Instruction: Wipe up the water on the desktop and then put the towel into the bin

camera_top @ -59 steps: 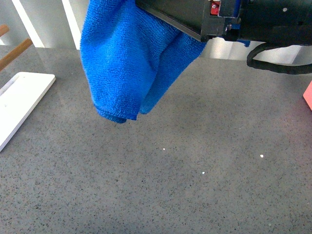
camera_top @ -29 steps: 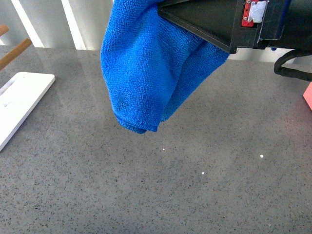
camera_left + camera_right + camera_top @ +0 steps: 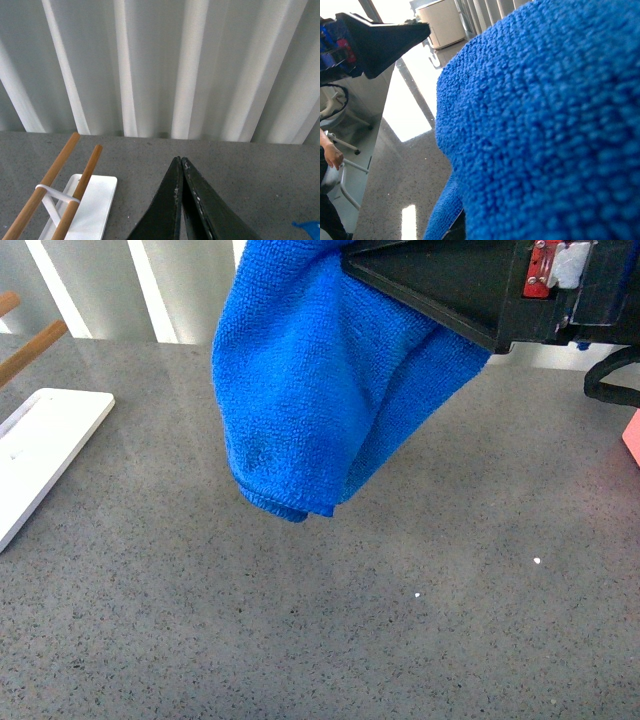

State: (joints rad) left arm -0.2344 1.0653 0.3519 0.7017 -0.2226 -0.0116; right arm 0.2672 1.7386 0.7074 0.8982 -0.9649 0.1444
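While my right gripper [image 3: 362, 262] clamps the towel [image 3: 300, 390], its tips are buried in the cloth at 12 o'clock of the front view. I judge the grip from the way the towel hangs free of the desktop [image 3: 320, 640]. My left gripper [image 3: 179, 162] has its fingers pressed together with nothing between them.

The towel is soft, limp and light. It folds into a double drape, its lowest corner near the centre of the view, above the desktop and not touching it. It looks fluffy and unlikely to slip, though a damp cloth would hang heavier. The best hold is a bunched fold near the top; a pinch at the hem would let the rest swing lower.

The desktop lies open from 4 to 8 o'clock, and no puddle shows. A white board [image 3: 40, 450] lies at 9 o'clock with wooden rods [image 3: 50, 172] over it, and a pink edge [image 3: 633, 440] shows at 3 o'clock. No bin shows in front. A pale tub [image 3: 442, 22] stands far off in the right wrist view, and I cannot tell whether that is it.
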